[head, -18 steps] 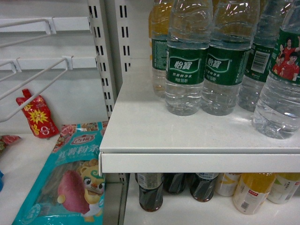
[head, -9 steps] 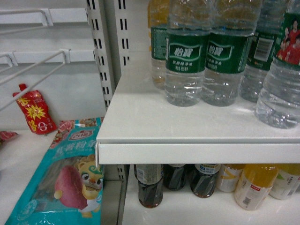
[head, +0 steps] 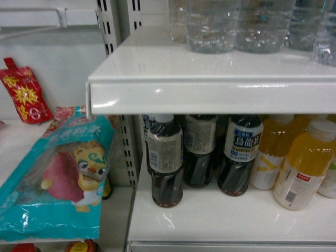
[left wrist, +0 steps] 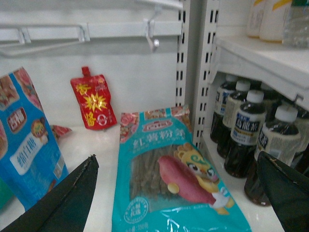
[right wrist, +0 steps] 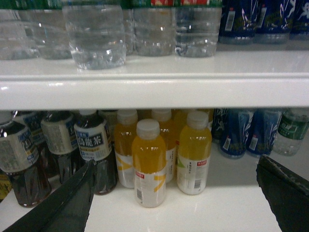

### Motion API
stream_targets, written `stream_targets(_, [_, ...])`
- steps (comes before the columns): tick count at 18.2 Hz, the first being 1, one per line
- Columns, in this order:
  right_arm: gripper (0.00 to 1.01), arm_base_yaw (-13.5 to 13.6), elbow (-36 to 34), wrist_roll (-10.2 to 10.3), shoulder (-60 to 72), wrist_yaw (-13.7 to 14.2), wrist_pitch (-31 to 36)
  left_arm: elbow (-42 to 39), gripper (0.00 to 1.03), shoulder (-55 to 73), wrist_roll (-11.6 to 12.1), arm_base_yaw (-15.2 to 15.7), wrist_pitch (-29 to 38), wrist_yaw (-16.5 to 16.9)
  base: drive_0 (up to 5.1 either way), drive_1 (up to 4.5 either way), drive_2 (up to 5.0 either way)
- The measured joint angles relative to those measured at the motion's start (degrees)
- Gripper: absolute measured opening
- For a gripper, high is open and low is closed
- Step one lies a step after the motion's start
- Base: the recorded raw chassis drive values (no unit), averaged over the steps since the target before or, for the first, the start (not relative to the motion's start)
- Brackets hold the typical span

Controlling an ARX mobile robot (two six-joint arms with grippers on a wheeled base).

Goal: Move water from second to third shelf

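Several clear ribbed bottles of water (head: 210,31) stand in a row on the upper white shelf (head: 210,97); only their lower parts show in the head view. The right wrist view has the same water (right wrist: 94,36) on that shelf's board (right wrist: 154,92), with green label edges at the top. My right gripper (right wrist: 176,162) is open and empty, low in front of the shelf below (right wrist: 217,208). Further left, my left gripper (left wrist: 177,157) is open and empty over a teal snack bag (left wrist: 169,179). Neither gripper appears in the head view.
Dark tea bottles (head: 167,163) and yellow juice bottles (right wrist: 148,164) stand on the lower shelf (head: 220,220). Blue bottles (right wrist: 236,133) and a green-labelled bottle (right wrist: 289,130) sit further right. A red pouch (left wrist: 94,99), a blue bag (left wrist: 26,145) and wire hooks (left wrist: 152,36) fill the left bay.
The head view has dropped: the shelf with the water has risen to the top of the frame, and the lower shelf's bottles show more fully.
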Motion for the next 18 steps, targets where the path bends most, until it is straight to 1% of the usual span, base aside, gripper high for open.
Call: stream_targets(18, [0.98,0.00,0.00,-0.13,0.00,0.02,-0.11,0.00,0.98,0.00,0.00,0.00,-0.13,0.00,0.0,0.00,0.0])
